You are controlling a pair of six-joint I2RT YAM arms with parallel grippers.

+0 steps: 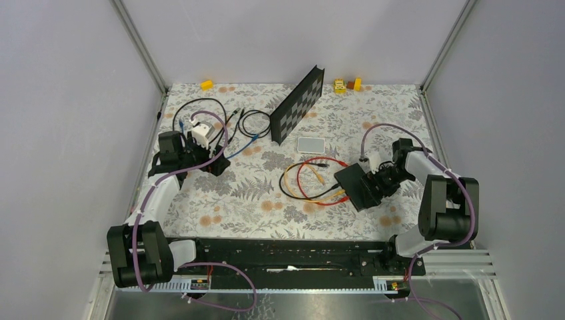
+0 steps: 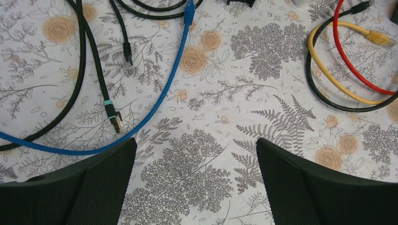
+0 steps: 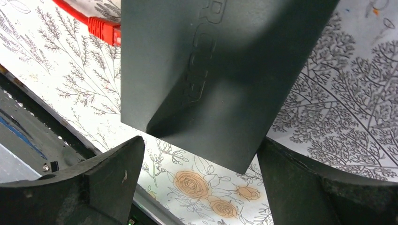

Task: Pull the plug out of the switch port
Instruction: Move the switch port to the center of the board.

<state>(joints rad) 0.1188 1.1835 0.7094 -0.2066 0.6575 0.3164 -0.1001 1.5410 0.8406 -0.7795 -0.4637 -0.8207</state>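
Observation:
The switch (image 1: pixel 358 185) is a flat matte black box lying on the flowered cloth at the right. It fills the top of the right wrist view (image 3: pixel 211 70). A red plug (image 3: pixel 104 29) sits in its left edge there. Red, yellow and black cables (image 1: pixel 310 181) loop away from it to the left. My right gripper (image 1: pixel 375 183) is open at the switch's right end; in its wrist view the gripper (image 3: pixel 199 183) has the switch's near corner between its wide-apart fingers. My left gripper (image 1: pixel 214 165) is open and empty over bare cloth in its wrist view (image 2: pixel 197 180).
A black checkered board (image 1: pixel 296 105) stands tilted at the back, with a small pale grey pad (image 1: pixel 310 145) in front. A blue cable (image 2: pixel 155 103) and black cables (image 2: pixel 89 61) lie by the left gripper. Yellow blocks (image 1: pixel 207 85) sit at the far edge.

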